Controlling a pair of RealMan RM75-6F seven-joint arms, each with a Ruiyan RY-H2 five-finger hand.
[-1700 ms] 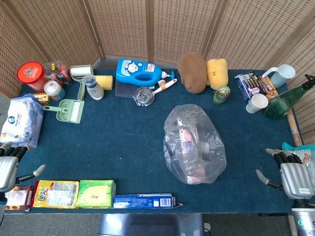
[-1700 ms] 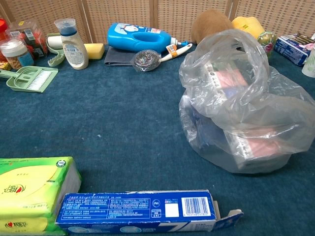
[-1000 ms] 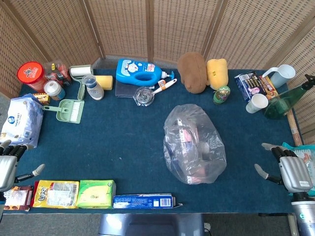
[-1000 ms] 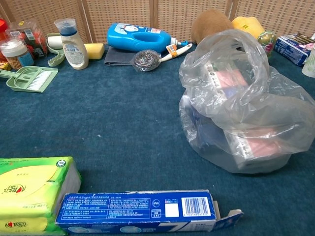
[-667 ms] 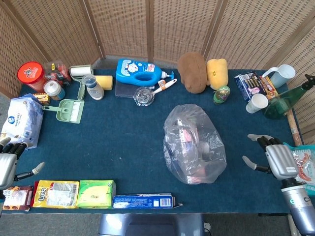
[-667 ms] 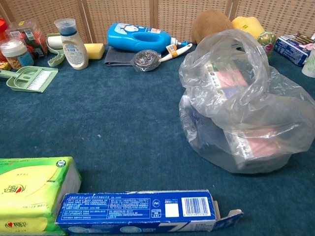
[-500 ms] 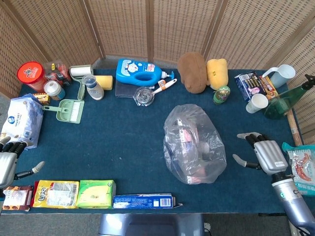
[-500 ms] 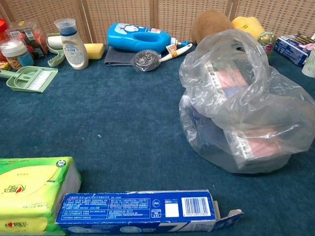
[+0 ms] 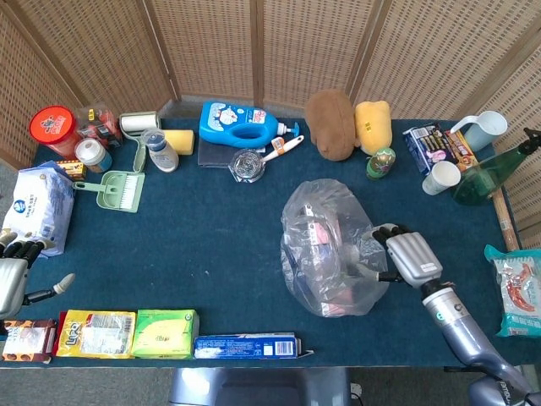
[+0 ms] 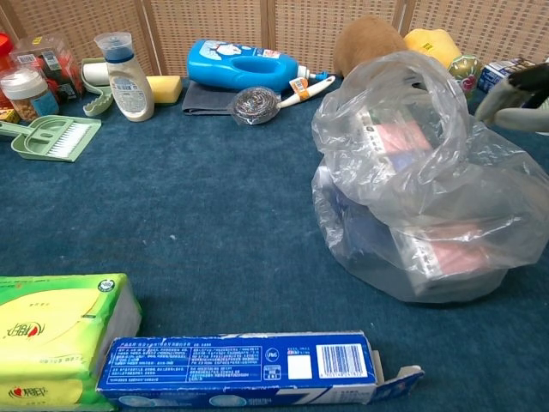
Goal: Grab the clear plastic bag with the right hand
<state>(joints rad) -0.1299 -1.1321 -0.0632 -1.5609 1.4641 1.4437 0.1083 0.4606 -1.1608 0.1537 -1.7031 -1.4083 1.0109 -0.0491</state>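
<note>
Staged test area, not a lived-in home: blue-carpeted counter (image 9: 211, 245) enclosed by woven wicker screens (image 9: 254, 46), with unrelated household goods ranged along its edges — detergent bottle (image 9: 241, 124), dustpan (image 9: 118, 188), plush toy (image 9: 331, 124), tissue packs (image 9: 165, 332).

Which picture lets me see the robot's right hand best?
The head view. It shows the whole right hand from above, right beside the clear plastic bag, with its arm too. The chest view catches only a little piece of it at the right edge, above the bag.
</note>
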